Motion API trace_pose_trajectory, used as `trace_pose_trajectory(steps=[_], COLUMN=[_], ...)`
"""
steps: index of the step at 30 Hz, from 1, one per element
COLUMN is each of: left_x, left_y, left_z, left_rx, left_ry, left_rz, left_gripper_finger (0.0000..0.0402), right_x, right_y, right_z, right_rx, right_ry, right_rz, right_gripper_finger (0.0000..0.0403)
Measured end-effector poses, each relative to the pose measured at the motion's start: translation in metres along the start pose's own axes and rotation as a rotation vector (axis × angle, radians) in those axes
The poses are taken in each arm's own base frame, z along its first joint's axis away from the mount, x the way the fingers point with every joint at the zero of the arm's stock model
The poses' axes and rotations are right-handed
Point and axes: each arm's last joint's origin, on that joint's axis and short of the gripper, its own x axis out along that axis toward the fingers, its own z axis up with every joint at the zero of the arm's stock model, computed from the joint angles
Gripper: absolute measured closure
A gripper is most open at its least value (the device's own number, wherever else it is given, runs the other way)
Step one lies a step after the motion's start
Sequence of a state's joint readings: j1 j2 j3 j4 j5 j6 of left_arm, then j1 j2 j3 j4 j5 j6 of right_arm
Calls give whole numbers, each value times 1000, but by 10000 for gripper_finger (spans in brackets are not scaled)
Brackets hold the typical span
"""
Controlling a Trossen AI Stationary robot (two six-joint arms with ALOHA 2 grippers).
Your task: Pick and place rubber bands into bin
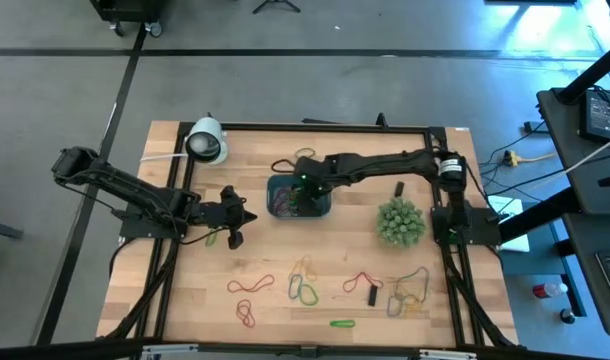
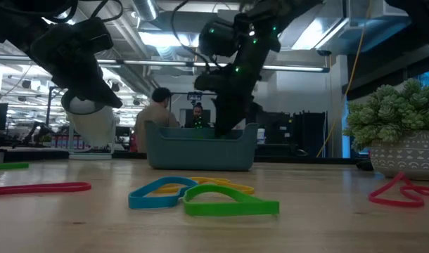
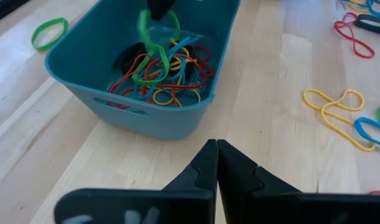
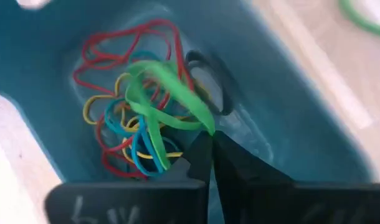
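Right wrist view shows the right gripper [image 4: 210, 149] inside the bin [image 4: 289, 118], fingers pinching a green rubber band [image 4: 168, 99] above the pile; left gripper [image 3: 216, 163] closed beside it.

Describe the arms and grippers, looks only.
Both arms are dark, near-black jointed links. The left gripper and right gripper each end in two black fingers tapering to points, with notched inner edges visible on the left one. Faint white scrawled marks sit on each wrist body. The right arm shows small green lights near the wrist.
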State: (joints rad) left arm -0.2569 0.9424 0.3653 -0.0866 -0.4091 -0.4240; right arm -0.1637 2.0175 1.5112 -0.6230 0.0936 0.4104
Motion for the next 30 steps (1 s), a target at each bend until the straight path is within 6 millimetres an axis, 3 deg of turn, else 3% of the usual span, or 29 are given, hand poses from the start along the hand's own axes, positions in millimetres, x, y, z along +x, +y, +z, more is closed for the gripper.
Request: trace_pose_trajectory(steps=[8,15,20,30], left_x=[0,0,0,0], left_y=[0,0,0,0], left_z=[0,0,0,0], left_rx=[-8,-8,-9,-9], left_ry=[0,0,-1,-1], left_rz=[0,0,0,1], left_gripper_finger=[399,397,399,398], right_x=[6,-3,-21,-72], right_y=[-3,-4,-6,-7], right_z=[-6,-6,-5,-2], right_rx=[0,-1,0,1], right_ry=[61,64,59,-33], right_rz=[-26,-27,-26,3], right_gripper_finger=[313,255,236,242])
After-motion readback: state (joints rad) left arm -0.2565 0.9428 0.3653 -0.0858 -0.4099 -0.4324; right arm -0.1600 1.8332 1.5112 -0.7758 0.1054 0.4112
